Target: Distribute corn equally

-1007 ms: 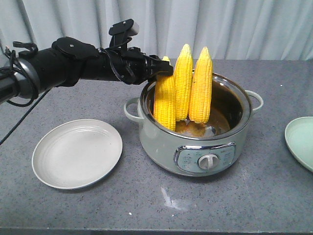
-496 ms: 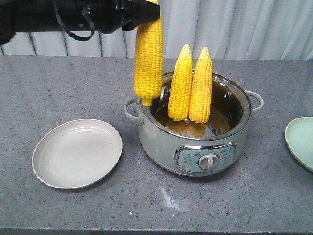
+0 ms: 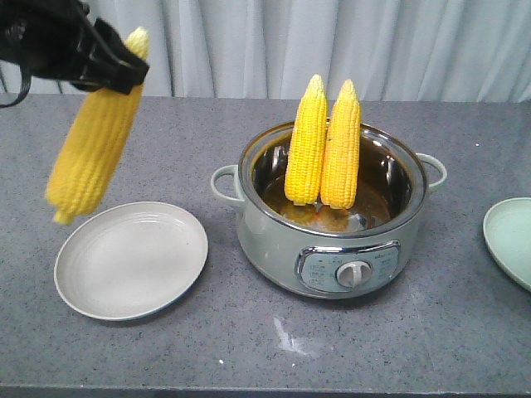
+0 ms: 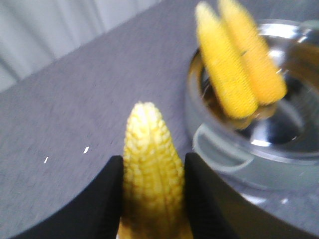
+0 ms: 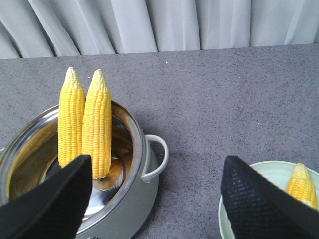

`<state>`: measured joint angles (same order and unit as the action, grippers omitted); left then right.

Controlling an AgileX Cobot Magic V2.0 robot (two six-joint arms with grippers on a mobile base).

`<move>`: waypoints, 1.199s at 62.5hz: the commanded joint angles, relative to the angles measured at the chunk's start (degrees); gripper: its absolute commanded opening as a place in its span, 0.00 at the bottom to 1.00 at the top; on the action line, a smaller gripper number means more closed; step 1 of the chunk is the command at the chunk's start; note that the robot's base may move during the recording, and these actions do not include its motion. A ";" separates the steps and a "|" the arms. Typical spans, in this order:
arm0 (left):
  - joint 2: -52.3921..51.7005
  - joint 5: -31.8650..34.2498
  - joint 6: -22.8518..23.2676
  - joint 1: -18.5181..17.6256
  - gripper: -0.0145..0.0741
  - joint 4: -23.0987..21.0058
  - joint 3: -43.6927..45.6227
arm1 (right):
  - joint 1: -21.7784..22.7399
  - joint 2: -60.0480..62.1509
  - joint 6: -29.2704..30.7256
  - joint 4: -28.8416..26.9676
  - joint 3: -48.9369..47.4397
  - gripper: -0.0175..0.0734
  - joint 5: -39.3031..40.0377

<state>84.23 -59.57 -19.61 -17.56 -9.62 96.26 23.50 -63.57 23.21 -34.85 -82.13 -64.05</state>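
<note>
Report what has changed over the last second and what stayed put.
The left gripper, clamped on one corn cob throughout, lifted it out of the pot and carried it toward the cream plate, where it hangs tilted in the air. Nothing was let go. The two other cobs stay upright in the pot; the pot, that plate and the green plate have not moved.

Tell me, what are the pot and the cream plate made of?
The pot looks like shiny metal inside, reflecting the yellow corn, with a pale green shell, painted metal or plastic. The cream plate looks matte, maybe ceramic or plastic.
</note>
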 commanded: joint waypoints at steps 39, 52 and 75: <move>7.40 12.83 15.78 0.32 0.15 11.04 -14.61 | 0.36 0.89 0.72 -4.52 -1.67 0.75 2.42; 9.89 13.10 15.78 0.32 0.16 9.08 -14.61 | 0.36 0.89 0.78 -4.58 -1.67 0.75 2.32; 10.30 12.09 15.62 0.32 0.31 9.08 -14.55 | 0.36 0.89 0.83 -4.57 -1.67 0.75 1.89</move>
<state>96.79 -49.37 -4.39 -17.15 0.00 80.35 23.50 -63.57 23.43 -37.17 -82.13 -64.65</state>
